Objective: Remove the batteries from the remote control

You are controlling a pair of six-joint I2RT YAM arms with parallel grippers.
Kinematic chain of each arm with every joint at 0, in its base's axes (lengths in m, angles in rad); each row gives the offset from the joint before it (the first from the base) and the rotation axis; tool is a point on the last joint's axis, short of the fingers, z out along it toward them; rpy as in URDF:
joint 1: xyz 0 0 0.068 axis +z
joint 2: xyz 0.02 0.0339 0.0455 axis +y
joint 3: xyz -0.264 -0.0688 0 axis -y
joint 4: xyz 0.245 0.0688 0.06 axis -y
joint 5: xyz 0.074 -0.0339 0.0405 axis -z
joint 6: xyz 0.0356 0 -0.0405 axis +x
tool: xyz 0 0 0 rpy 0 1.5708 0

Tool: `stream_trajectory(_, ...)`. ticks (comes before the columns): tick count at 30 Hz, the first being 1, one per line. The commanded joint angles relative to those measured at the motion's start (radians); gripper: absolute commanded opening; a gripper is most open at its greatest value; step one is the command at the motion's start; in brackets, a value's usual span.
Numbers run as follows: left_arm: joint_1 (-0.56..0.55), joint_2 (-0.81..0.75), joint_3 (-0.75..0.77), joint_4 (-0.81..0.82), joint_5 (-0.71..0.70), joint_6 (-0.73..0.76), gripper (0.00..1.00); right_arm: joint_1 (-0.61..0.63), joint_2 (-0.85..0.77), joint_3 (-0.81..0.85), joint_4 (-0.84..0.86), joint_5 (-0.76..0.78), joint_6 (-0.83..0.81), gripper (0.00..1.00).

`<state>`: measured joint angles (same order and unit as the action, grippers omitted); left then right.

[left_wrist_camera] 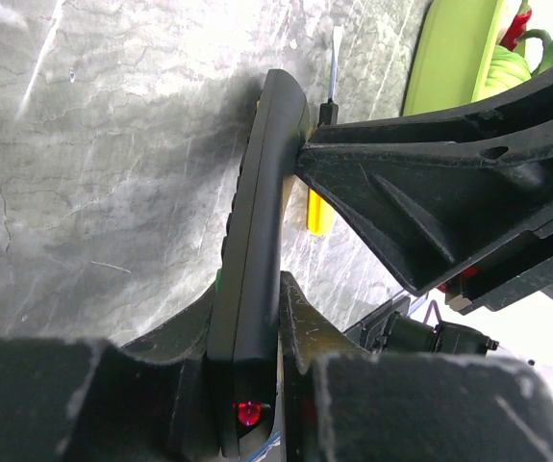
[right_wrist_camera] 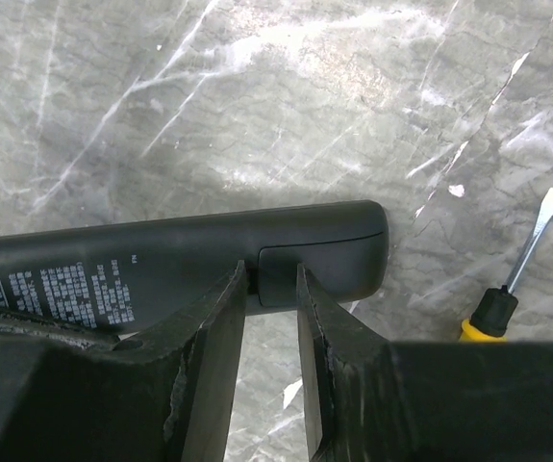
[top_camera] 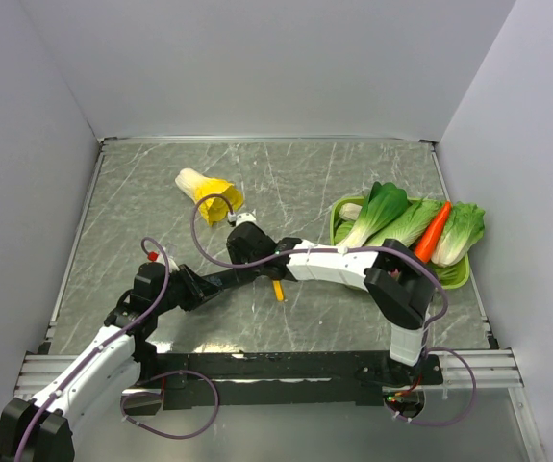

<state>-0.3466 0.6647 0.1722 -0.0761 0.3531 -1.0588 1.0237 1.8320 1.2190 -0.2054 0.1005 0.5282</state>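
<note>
The remote control (left_wrist_camera: 257,241) is a slim black bar held edge-up above the table, with my left gripper (left_wrist_camera: 252,318) shut on its near end. In the right wrist view its back faces me, and the battery cover (right_wrist_camera: 329,260) is closed at the end of the remote control (right_wrist_camera: 161,260). My right gripper (right_wrist_camera: 271,279) is open a narrow gap, with both tips resting against the remote's back at the cover's seam. Nothing sits between its fingers. The batteries are hidden. From above, the remote control (top_camera: 228,277) spans between my left gripper (top_camera: 191,286) and my right gripper (top_camera: 249,252).
A yellow-handled screwdriver (right_wrist_camera: 507,298) lies on the marble table just beyond the remote, also visible from above as the screwdriver (top_camera: 278,289). A green tray (top_camera: 464,276) with leafy greens and a carrot (top_camera: 433,231) stands at the right. A yellow-and-white vegetable (top_camera: 209,192) lies further back.
</note>
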Motion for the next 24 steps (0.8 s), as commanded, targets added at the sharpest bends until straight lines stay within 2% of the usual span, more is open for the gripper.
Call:
stream_trajectory(1,-0.006,0.001,-0.005,-0.021,0.015,0.029,0.01,0.049,0.082,0.068,-0.149,-0.006,-0.005,0.36)
stream_trajectory(16,-0.006,-0.022,0.006,-0.051,0.006,0.022,0.01,0.093,0.180,0.131,-0.261,0.067,-0.013,0.34)
stream_trajectory(24,-0.006,-0.027,0.003,-0.048,0.007,0.010,0.01,0.133,0.222,0.211,-0.354,0.169,-0.014,0.32)
